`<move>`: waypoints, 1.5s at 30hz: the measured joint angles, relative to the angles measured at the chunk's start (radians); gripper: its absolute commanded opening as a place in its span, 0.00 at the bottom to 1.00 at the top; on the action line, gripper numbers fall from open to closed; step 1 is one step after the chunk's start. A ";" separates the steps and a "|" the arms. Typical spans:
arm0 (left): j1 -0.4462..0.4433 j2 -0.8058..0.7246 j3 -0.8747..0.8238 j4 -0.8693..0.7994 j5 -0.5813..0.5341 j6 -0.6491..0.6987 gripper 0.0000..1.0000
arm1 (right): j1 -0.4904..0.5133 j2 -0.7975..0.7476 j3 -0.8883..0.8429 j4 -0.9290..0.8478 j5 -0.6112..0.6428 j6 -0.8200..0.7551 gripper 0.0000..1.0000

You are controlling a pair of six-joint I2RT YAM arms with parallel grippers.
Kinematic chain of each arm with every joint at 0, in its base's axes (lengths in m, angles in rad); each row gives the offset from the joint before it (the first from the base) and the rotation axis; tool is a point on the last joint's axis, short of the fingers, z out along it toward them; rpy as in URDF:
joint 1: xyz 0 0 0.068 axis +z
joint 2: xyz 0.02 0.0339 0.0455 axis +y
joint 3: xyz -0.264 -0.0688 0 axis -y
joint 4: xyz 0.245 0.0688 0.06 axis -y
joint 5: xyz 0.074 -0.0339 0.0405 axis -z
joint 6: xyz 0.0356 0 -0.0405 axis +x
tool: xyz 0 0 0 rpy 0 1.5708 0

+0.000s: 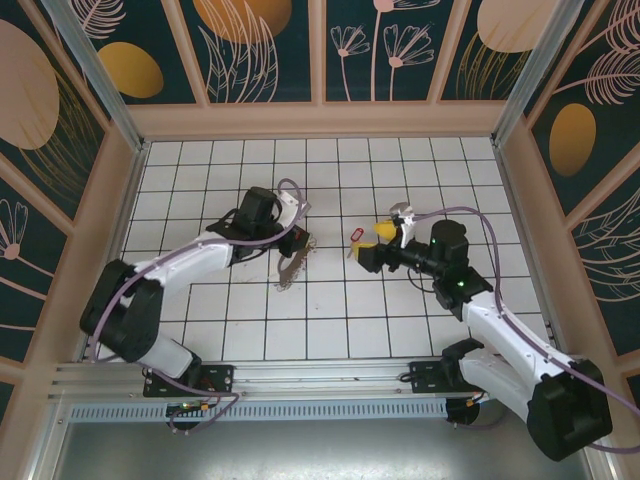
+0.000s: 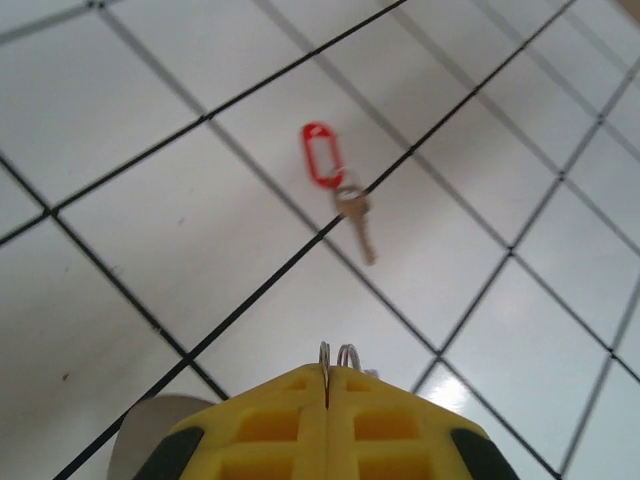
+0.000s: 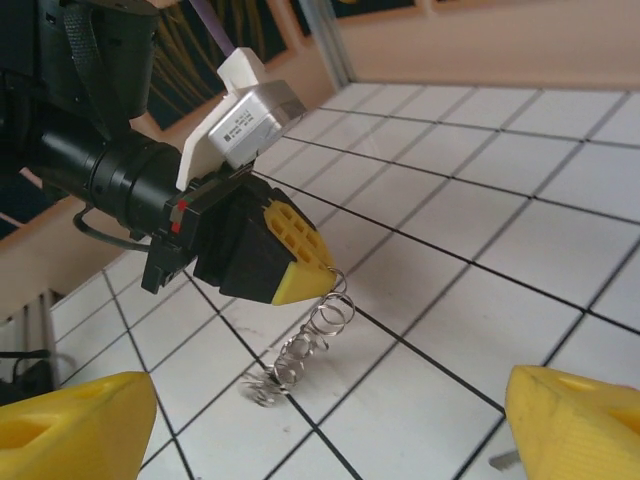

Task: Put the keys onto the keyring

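Note:
The keyring (image 3: 308,348) is a drooping string of small silvery rings. My left gripper (image 3: 318,278) is shut on its top ring, and its lower end rests on the tiles (image 1: 286,278). In the left wrist view two rings (image 2: 337,355) poke out between the closed yellow fingertips (image 2: 300,400). The key with the red plastic tag (image 2: 324,155) lies flat on a white tile ahead of the left gripper (image 1: 300,240). My right gripper (image 1: 372,242) hovers right beside that key (image 1: 356,234), its yellow fingers (image 3: 70,430) spread wide with nothing between them.
White tiled floor (image 1: 330,320) with black grid lines, boxed in by wooden walls (image 1: 320,118) at the back and both sides. The two arms face each other across the middle, about one tile apart.

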 measured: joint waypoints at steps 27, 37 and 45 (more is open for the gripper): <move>-0.027 -0.370 0.043 -0.137 0.252 0.240 0.00 | 0.118 0.031 0.335 -0.134 -0.237 -0.237 0.54; -0.045 -0.404 0.075 -0.140 0.295 0.258 0.00 | 0.159 0.104 0.381 -0.197 -0.179 -0.307 0.40; -0.075 -0.403 0.075 -0.143 0.294 0.267 0.00 | 0.218 0.117 0.395 -0.244 -0.143 -0.363 0.38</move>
